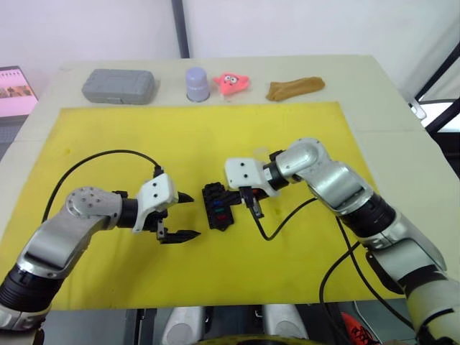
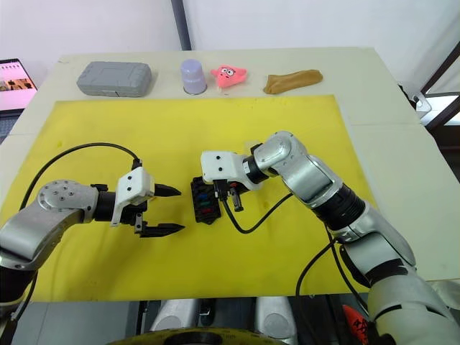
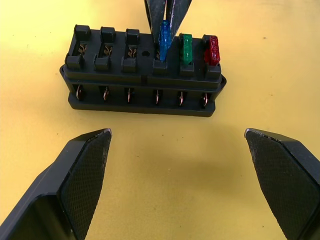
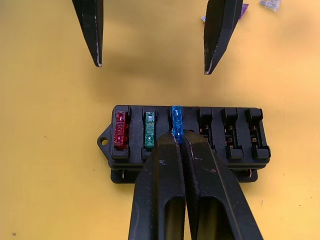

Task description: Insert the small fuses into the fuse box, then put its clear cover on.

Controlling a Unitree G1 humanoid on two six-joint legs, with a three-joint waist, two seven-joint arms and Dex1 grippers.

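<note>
A pale table (image 1: 402, 136) carries a yellow mat (image 1: 215, 144) that covers most of its top. Along the far edge, off the mat, stand a grey rounded case (image 1: 118, 85), a lavender cup (image 1: 197, 84) turned upside down, a pink star-shaped toy (image 1: 231, 82) and a brown lumpy piece (image 1: 295, 88), spaced apart in a row.

Near the middle of the mat lies the fuse box (image 1: 216, 205), a black block with six slots in a row across its top. It sits between the two grippers. The right gripper (image 4: 178, 137) reaches over the box from the robot's right, its two black fingers drawn close together and pinching the blue fuse (image 4: 176, 120), which stands upright in the third slot from one end. The fingertips grip the fuse's near edge, just above the box's top face.

The left gripper (image 1: 180, 215) hovers low over the mat just to the left of the box, not touching it. Its fingers (image 3: 82, 175) are spread wide, holding nothing, with the box lying beyond the tips and centred on the gap between them.

Beside the blue fuse, the green fuse (image 4: 149, 129) sits in the next slot and the red fuse (image 4: 120, 129) in the end slot; both stand seated and free of any finger. The other three slots show bare metal contacts.

On the mat past the left gripper, well away from the box, lie a purple fuse (image 4: 243, 9) and a pale clear-grey fuse (image 4: 270, 4).
</note>
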